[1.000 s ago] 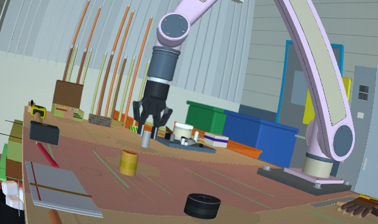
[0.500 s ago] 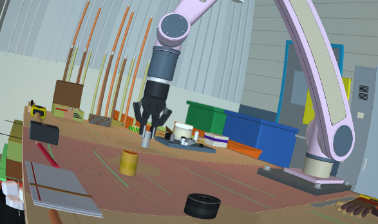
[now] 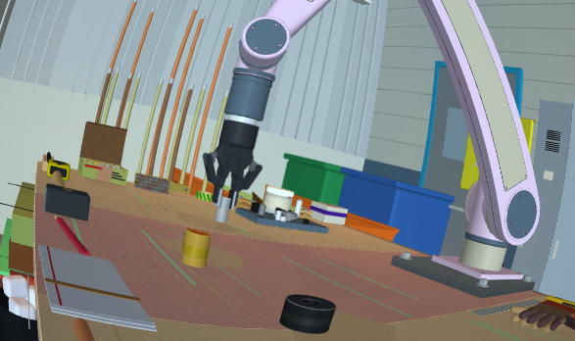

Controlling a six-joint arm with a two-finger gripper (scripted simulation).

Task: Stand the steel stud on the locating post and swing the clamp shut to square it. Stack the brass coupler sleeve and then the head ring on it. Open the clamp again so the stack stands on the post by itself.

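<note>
The top of the steel stud is partly covered by my gripper, which has closed around it where it stands upright on the bench, just left of the fixture plate. The plate carries a small post and clamp parts, too small to tell apart. The brass coupler sleeve stands upright nearer the camera, apart from the stud. The black head ring lies flat near the front edge of the bench.
Green and blue bins stand behind the fixture, with a white jar and a small box beside it. A hammer and a grey panel lie at the left. The arm's base sits at the right.
</note>
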